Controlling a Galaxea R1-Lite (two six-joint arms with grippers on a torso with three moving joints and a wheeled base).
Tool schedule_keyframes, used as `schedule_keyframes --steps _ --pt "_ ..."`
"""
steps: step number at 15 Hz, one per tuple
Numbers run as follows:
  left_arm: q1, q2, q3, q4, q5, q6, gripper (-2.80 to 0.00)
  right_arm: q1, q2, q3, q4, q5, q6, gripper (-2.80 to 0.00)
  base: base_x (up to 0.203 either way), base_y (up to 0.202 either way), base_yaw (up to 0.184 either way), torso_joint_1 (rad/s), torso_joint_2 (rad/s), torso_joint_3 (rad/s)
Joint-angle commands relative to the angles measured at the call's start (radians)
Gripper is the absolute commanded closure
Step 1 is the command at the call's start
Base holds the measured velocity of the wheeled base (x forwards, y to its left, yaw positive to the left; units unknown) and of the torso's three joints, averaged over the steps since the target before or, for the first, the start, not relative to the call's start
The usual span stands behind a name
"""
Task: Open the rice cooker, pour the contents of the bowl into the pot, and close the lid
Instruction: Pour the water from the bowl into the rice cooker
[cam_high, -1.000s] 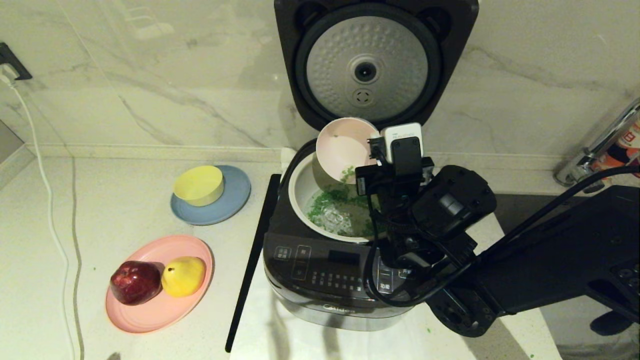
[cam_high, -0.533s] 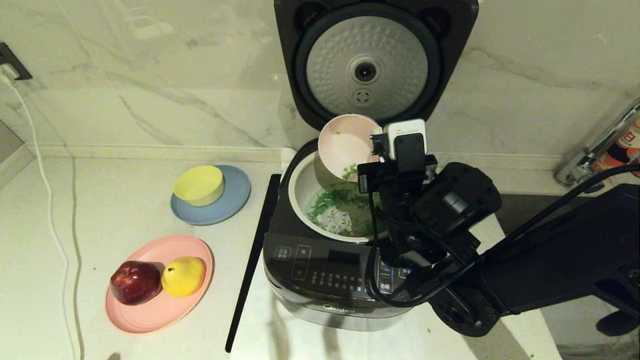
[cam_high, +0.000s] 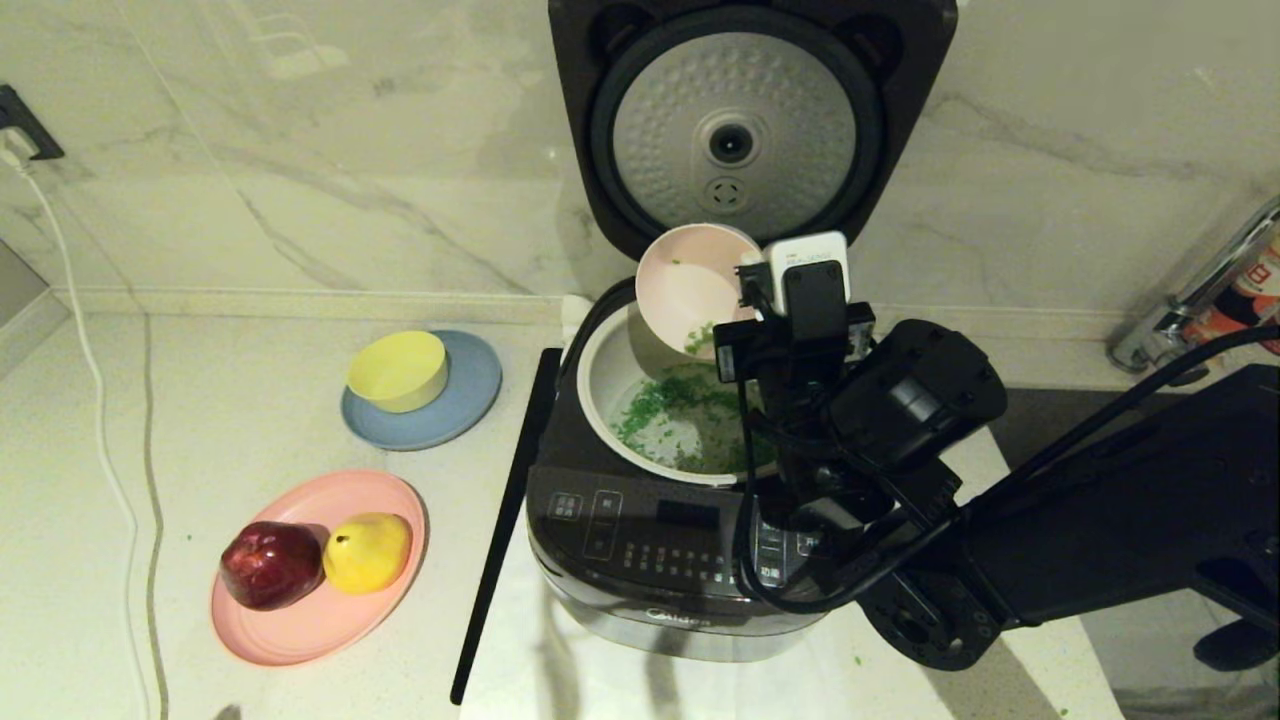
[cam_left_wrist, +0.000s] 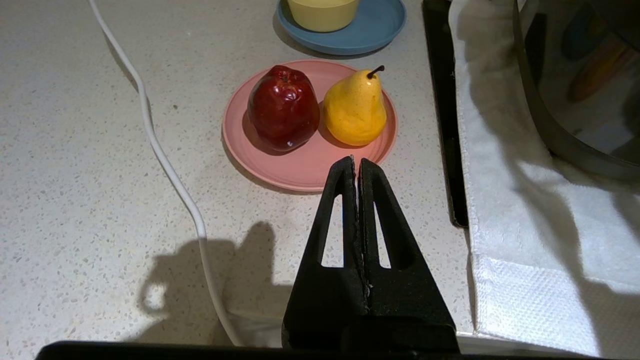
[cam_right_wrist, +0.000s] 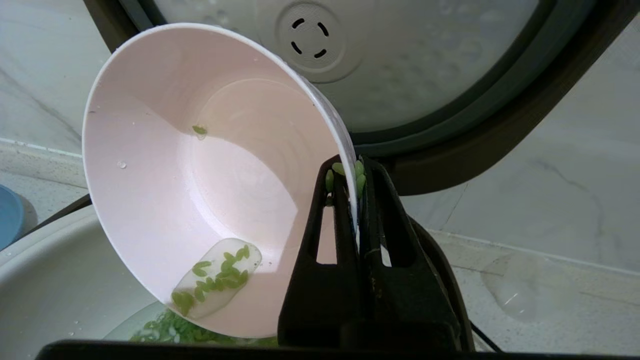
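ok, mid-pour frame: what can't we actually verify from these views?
- Right side of the pot: head view, hidden behind the right gripper and its arm.
- Bowl underside: faces away in both views showing it.
- Rice cooker labels: head view, too small to read.
- Lid top edge: cut off by the frame.
- Left gripper: shows only in its own wrist view.

The brand name "Midea" stands in pale letters on the lower front edge of the rice cooker (cam_high: 650, 560), below its glossy button panel (cam_high: 660, 545). The panel's buttons carry small white Chinese labels, too small to read apart from what looks like "功能" on one at the right. Red packaging (cam_high: 1255, 285) at the far right edge of the worktop bears white characters that cannot be made out. No other writing is legible in the wrist views
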Motion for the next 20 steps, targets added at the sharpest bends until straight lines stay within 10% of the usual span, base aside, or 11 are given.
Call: schedule_keyframes --steps 1,7,20 --pt "0.000 0.001 0.009 0.000 0.001 0.000 0.00 0.001 -0.004 -0.001 -0.009 -0.001 -0.015 0.00 0.000 0.000 0.000 0.000 0.00 0.000" --pt "0.000 0.001 0.009 0.000 0.000 0.000 0.00 0.001 -0.014 -0.017 -0.009 0.006 -0.015 0.00 0.000 0.000 0.000 0.000 0.00 0.000" --pt "0.000 0.001 0.009 0.000 0.001 -0.001 0.00 -0.012 0.021 -0.100 -0.009 0.077 -0.307 0.00 0.000 0.000 0.000 0.000 0.00 0.000"
